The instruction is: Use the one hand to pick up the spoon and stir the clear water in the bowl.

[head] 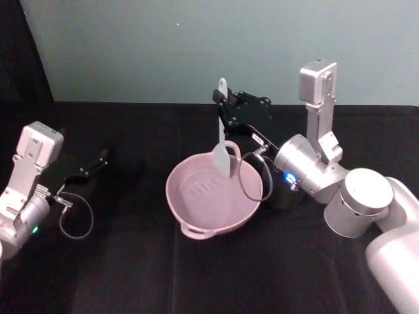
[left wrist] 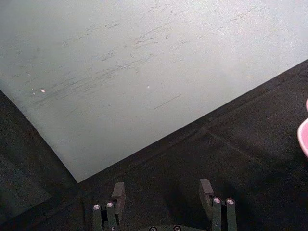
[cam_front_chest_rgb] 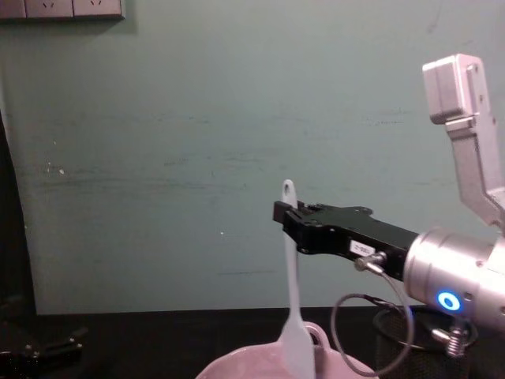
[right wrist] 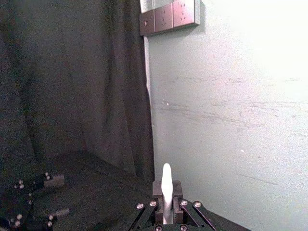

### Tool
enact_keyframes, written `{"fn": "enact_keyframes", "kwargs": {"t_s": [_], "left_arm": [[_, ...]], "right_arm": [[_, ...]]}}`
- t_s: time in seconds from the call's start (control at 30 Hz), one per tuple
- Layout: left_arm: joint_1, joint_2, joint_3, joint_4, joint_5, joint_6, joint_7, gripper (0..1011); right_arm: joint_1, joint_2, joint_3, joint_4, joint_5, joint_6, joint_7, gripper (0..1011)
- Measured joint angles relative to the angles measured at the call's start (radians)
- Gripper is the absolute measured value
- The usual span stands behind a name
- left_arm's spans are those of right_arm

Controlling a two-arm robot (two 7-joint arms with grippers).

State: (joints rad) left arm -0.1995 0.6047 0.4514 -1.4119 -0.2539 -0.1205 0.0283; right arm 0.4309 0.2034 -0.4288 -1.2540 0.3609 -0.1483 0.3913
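Nearest the robot, the pink bowl (head: 196, 230) sits mid-table on the black-covered table (head: 131, 275), its loop handle toward the robot. The water (head: 208, 196) is scarcely visible; the ribbed pink floor shows through it.

Over the bowl's far rim hangs the spoon (head: 221, 131), nearly upright with its broad head down. Whether the head dips into the water or only hangs at the rim, I cannot tell. The right end effector (head: 228, 103) reaches in from the right and is clamped tight on the handle high up, just below the holed end.

The spoon looks light, thin and stiff, with a smooth surface. Held so high between flat jaws, it could well pivot or slip when the head drags through water. A hold lower on the handle would be steadier. The bowl is light silicone or plastic and may slide on the cloth if knocked, so stirring calls for small, gentle circles.

A cable (head: 252, 186) loops down from the right end effector close to the bowl's rim and might snag. A black mesh cup (cam_front_chest_rgb: 392, 341) stands just beside the bowl under the right wrist, limiting swing that way.

The left end effector (head: 101, 157) lies well apart at the left, jaws spread and empty. The pale wall (cam_front_chest_rgb: 158, 158) is behind.
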Motion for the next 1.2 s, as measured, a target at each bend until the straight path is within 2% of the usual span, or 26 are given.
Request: {"fn": "enact_keyframes", "kwargs": {"t_s": [0.23,0.47,0.6,0.77,0.93,1.1,1.2], "left_arm": [[0.000,0.000,0.000,0.000,0.000,0.000,0.000,1011],[0.000,0.000,0.000,0.000,0.000,0.000,0.000,1011],[0.000,0.000,0.000,0.000,0.000,0.000,0.000,1011],[0.000,0.000,0.000,0.000,0.000,0.000,0.000,1011],[0.000,0.000,0.000,0.000,0.000,0.000,0.000,1011],[0.000,0.000,0.000,0.000,0.000,0.000,0.000,1011],[0.000,0.000,0.000,0.000,0.000,0.000,0.000,1011]], "right_arm": [[-0.044,0.044,0.014,-0.082,-0.012,0.056,0.011,114],[-0.128,0.105,0.019,-0.238,0.016,0.116,0.050,114],[-0.159,0.115,0.008,-0.292,0.026,0.138,0.052,114],[-0.175,0.109,-0.015,-0.313,0.036,0.153,0.053,114],[-0.166,0.082,-0.046,-0.302,0.040,0.156,0.051,114],[-0.134,0.048,-0.065,-0.251,0.035,0.156,0.043,113],[-0.104,0.021,-0.069,-0.197,0.028,0.147,0.031,113]]}}
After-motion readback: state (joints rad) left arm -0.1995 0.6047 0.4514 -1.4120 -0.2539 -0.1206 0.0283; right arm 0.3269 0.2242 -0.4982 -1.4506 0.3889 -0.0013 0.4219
